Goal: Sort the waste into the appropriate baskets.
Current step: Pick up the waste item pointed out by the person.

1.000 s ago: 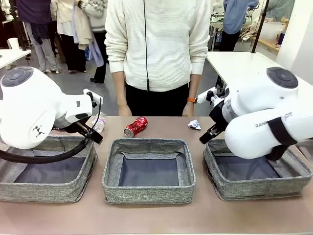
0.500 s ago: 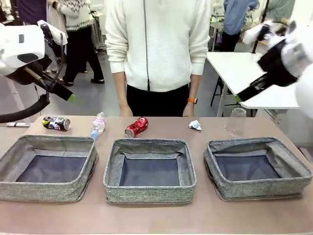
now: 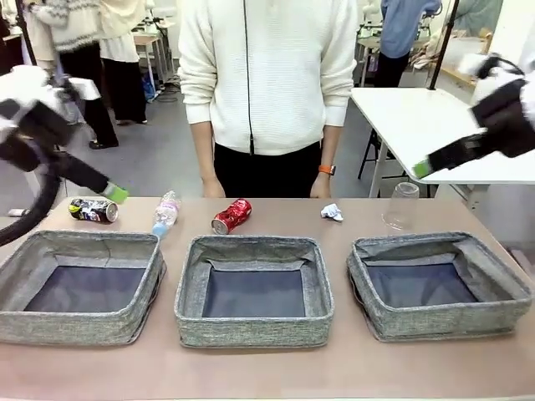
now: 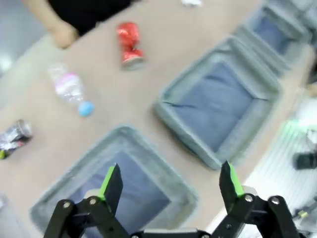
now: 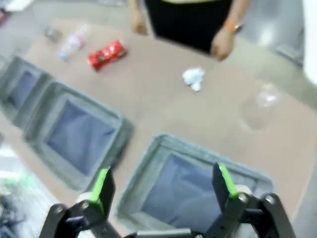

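Three grey baskets stand in a row: left (image 3: 75,327), middle (image 3: 251,331), right (image 3: 443,322), all with nothing in them. Behind them the waste lies along the table's far edge: a dark printed can (image 3: 92,210), a blue-capped bottle (image 3: 165,213), a crushed red can (image 3: 232,215), a paper ball (image 3: 332,212) and an upturned clear cup (image 3: 402,205). My left gripper (image 4: 171,182) hovers open high over the left basket (image 4: 143,148). My right gripper (image 5: 163,183) hangs open high above the right basket (image 5: 163,141). Neither holds anything.
A person in a white sweater (image 3: 267,75) stands at the far edge, hands (image 3: 323,189) just behind the table. A white table (image 3: 418,117) stands at the back right. Bare tabletop (image 3: 267,372) runs in front of the baskets.
Both arms have risen and swung outward from low over the outer baskets, uncovering the dark can, the bottle and the cup. The waste has not moved.
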You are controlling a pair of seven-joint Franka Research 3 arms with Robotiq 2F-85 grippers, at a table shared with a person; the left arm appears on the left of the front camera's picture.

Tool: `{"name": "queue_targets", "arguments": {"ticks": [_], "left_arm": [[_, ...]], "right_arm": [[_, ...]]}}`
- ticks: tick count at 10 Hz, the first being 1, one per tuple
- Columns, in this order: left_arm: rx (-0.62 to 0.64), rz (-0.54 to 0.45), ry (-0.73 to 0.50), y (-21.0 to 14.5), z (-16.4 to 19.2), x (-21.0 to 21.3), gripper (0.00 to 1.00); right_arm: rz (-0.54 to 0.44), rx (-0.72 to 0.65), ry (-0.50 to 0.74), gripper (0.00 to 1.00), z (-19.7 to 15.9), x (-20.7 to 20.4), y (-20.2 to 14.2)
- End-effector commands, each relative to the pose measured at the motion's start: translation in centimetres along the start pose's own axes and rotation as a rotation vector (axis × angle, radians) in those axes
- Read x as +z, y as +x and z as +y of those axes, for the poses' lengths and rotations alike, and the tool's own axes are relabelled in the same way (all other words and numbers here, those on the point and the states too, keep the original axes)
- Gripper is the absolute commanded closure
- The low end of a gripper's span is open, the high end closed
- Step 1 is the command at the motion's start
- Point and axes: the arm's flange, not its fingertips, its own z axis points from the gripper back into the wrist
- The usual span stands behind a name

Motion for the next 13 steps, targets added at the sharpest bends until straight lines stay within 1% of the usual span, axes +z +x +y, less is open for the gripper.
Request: {"name": "queue_targets", "arguments": {"ticks": [1,2,3,4,5,6,7,8,13], "left_arm": [[0.232,-0.001,-0.500,-3.9,5.7,4.2,0.00],[0.288,-0.091,-0.588,-6.5,7.7,5.3,0.00],[0.354,-0.251,-0.655,-9.0,9.9,6.6,0.00],[0.409,-0.380,-0.684,-11.1,11.4,7.5,0.00],[0.454,-0.452,-0.711,-12.9,12.6,7.6,0.00],[0.540,-0.443,-0.690,-14.0,13.5,7.1,0.00],[0.686,-0.311,-0.600,-14.7,14.2,6.0,0.00],[0.450,-0.446,-0.705,-15.0,12.5,9.1,0.00],[0.450,-0.446,-0.705,-15.0,12.5,9.1,0.00]], "right_arm": [[-0.114,-0.485,0.396,0.00,-6.6,2.9,-6.9],[-0.146,-0.675,0.473,0.00,-9.6,3.8,-9.2],[-0.205,-0.785,0.538,0.00,-12.1,4.3,-11.2],[-0.287,-0.843,0.622,0.00,-14.0,4.4,-12.8],[-0.355,-0.888,0.664,0.00,-15.3,4.3,-13.6],[-0.414,-0.918,0.675,0.00,-15.7,4.1,-13.8],[-0.477,-0.959,0.669,0.00,-15.9,4.0,-13.8],[-0.287,-0.801,0.620,0.00,-16.0,5.4,-15.2],[-0.287,-0.801,0.620,0.00,-16.0,5.4,-15.2]]}}
